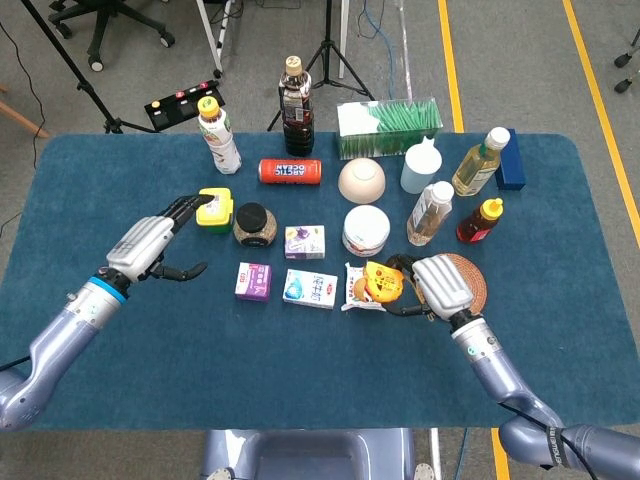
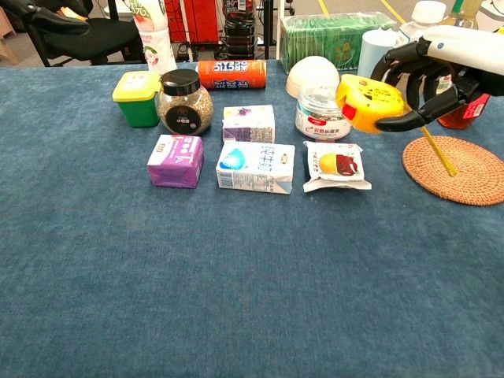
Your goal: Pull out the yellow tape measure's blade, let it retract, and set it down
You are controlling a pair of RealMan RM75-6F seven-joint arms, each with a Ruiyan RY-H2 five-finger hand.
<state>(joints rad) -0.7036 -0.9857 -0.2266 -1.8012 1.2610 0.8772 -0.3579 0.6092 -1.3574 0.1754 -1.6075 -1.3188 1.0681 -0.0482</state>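
Observation:
My right hand (image 1: 440, 284) grips the yellow tape measure (image 1: 383, 283) and holds it above the table. In the chest view the tape measure (image 2: 368, 102) hangs at the right edge of the white tub (image 2: 319, 118), with the right hand (image 2: 441, 57) wrapped round its right side. No blade shows outside the case. A thin yellow strap (image 2: 437, 151) dangles from it over the woven coaster (image 2: 457, 169). My left hand (image 1: 150, 245) hovers at the left with its fingers spread, holding nothing, near the yellow-green container (image 1: 213, 207). Only its dark fingers (image 2: 43, 14) show in the chest view.
A purple carton (image 2: 176, 160), a milk carton (image 2: 256, 166) and a snack pouch (image 2: 337, 165) lie in a row at the centre. Behind them stand a black-lidded jar (image 2: 183, 101), a small purple box (image 2: 248, 122), a red can (image 2: 231, 73), a bowl and several bottles.

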